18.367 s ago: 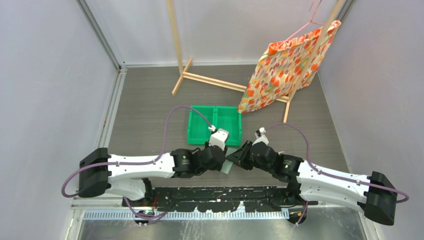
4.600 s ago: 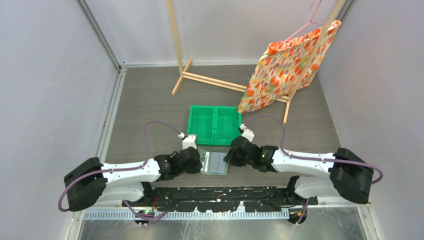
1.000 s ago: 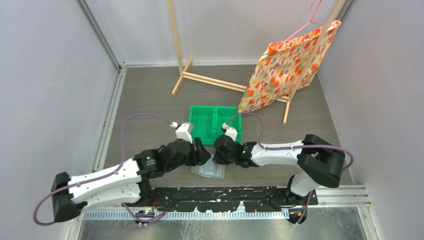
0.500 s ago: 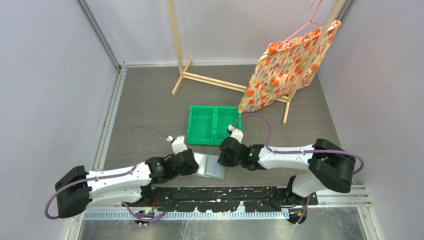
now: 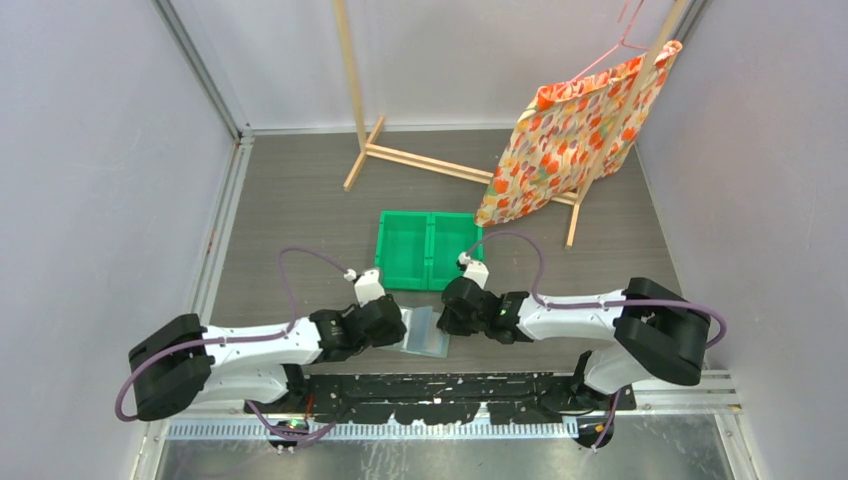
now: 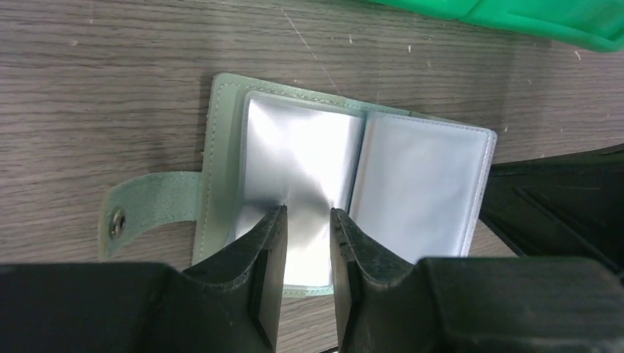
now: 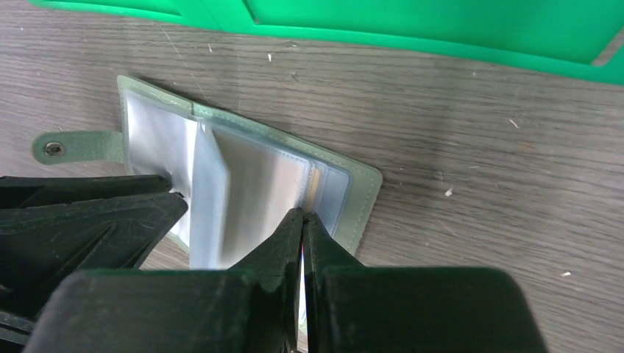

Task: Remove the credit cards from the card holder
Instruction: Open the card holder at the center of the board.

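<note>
Grey-green leather with glassy plastic sleeves: the card holder [image 6: 383,176] lies open and flat on the wood-grain table [image 5: 300,200], just on the near side of the green bin [image 5: 428,250] and apart from it. Its strap [image 6: 151,209], with a snap at the end, lies flat on the left arm's side. Glare whitens the sleeves, so we cannot pick out any credit cards inside them. In the right wrist view one sleeve stands up from the rest, and a thin tan edge shows near the right cover, too slight for us to name.

The left gripper [image 6: 307,213] sets its tips on the left-hand sleeve, which puckers at one tip. Its fingers stand a narrow gap apart, and whether they nip the plastic we cannot tell. The right gripper [image 7: 302,215] has its fingers pressed together, tip down on the right-hand sleeves. A pale streak runs in the slit between them, and we cannot say what it is.

From above, the two gripper heads cover both ends of the holder, leaving only a middle patch in sight. Both wrist views cut the bin to a strip. Farther back stand a wooden rack [image 5: 420,162] and a flowered cloth [image 5: 575,130] on a hanger.
</note>
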